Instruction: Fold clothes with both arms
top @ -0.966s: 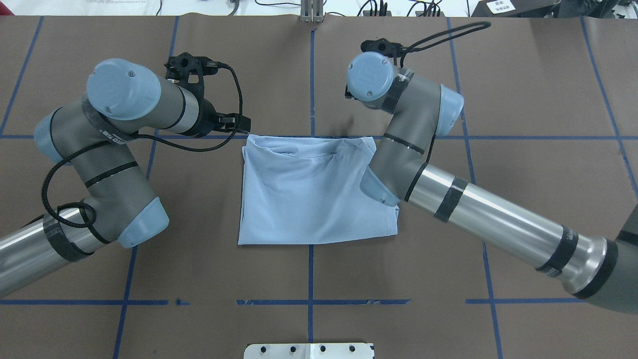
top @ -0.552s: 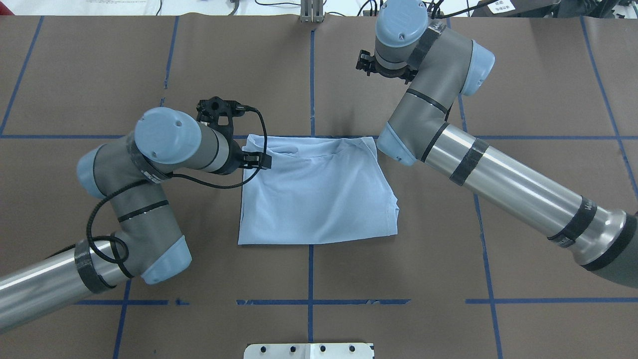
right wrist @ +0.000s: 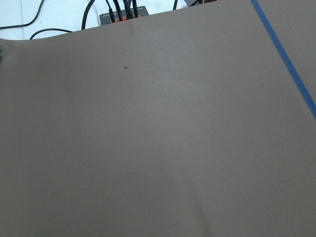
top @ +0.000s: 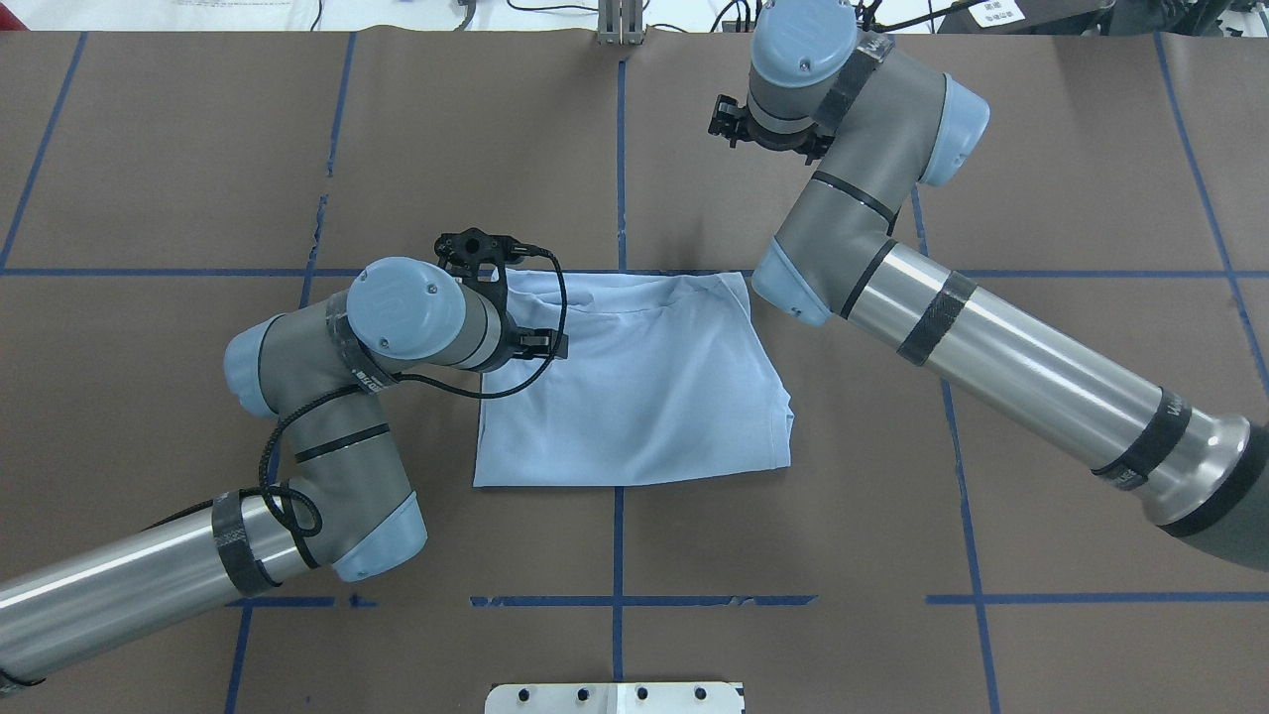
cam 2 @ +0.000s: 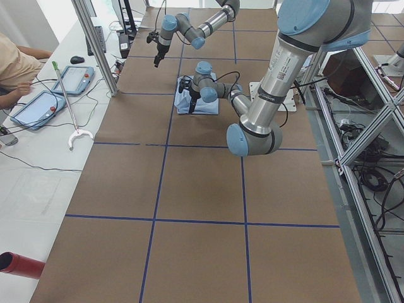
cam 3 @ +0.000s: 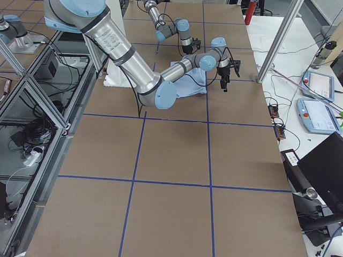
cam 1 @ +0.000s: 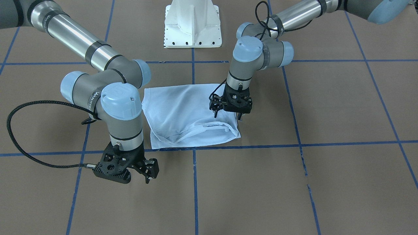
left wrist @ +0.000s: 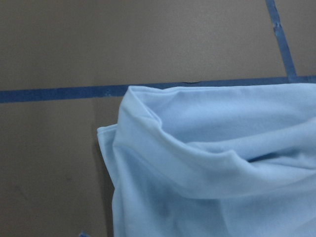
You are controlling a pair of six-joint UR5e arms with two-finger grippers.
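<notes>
The light blue T-shirt [top: 634,387] lies folded into a rough rectangle at the middle of the brown table, its far edge loose and rumpled [cam 1: 196,130]. My left gripper [cam 1: 228,116] hovers open over the shirt's far left corner, holding nothing. The left wrist view looks down on that rumpled corner [left wrist: 207,168]. My right gripper [cam 1: 148,174] hangs over bare table beyond the shirt's far right corner, apart from the cloth. Its fingers look open and empty. The right wrist view holds table surface, with cables and plugs beyond its edge.
The white pedestal base [cam 1: 192,24] stands at the robot's edge of the table. Blue tape lines [top: 619,149] grid the brown cover. Cables and plugs [right wrist: 123,10] lie along the far edge. A person's arm [cam 2: 19,63], tablets and a grabber stick rest on the side bench.
The left arm has swung in over the shirt's far left corner. The right arm pulled off the shirt toward the far edge, then stayed almost still. The shirt has not moved.
</notes>
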